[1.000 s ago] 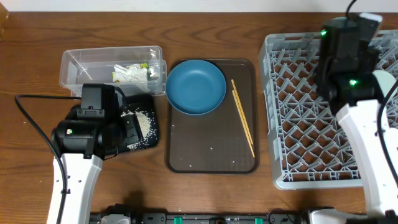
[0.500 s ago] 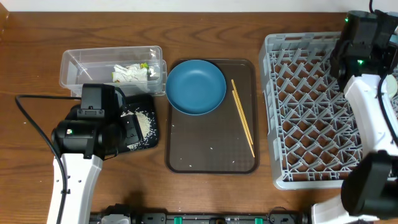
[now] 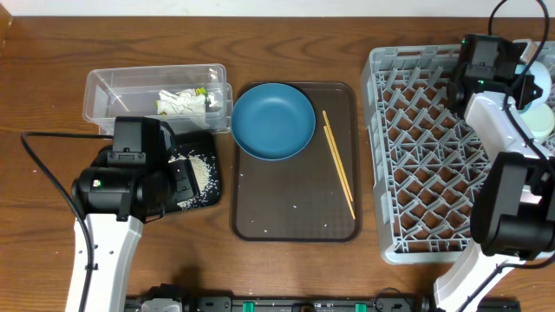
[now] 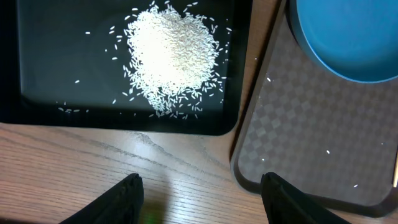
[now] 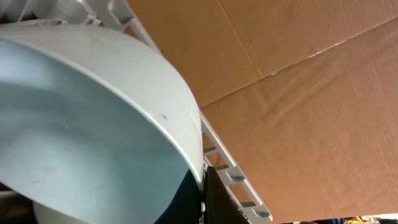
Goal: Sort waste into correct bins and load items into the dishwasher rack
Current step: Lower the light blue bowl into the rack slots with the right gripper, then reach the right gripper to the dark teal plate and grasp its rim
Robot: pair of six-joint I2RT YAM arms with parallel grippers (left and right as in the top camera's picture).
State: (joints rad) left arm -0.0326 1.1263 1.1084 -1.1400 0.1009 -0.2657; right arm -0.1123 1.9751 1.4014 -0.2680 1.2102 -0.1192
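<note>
As seen from overhead, the wooden surface (image 3: 52,208) carries the following, largest first. The light-grey dishwasher rack (image 3: 434,156) fills the 3 o'clock side, a pale-green bowl on its pegged grid at the right. The brown tray (image 3: 295,212) lies at the centre. The blue dish (image 3: 273,121) sits upright at the tray's 11 o'clock corner, overlapping its rim. The clear tub (image 3: 113,91) stands at 10 o'clock, touching or just beside the dish. The black tray (image 4: 37,74) lies at the tub's 6 o'clock, just beside the brown tray and partly hidden under the left arm.

A small pale bowl (image 5: 93,99) is at the rack's 2 o'clock side, tilted, with the rack's rim just beside it. The right claw (image 5: 200,193) is closed on this bowl's rim.

The wooden chopsticks (image 3: 338,165) lie together on the brown tray at the dish's 4 o'clock, running toward 5 o'clock. The crumpled white tissue paper (image 3: 184,102) rests in the tub's 3 o'clock end. The rice scraps (image 4: 174,56) form a heap on the black tray, with loose grains around it.

The left claw (image 4: 202,202) hangs with its fingers spread and nothing between them, above bare wood at the black tray's 6 o'clock edge.
</note>
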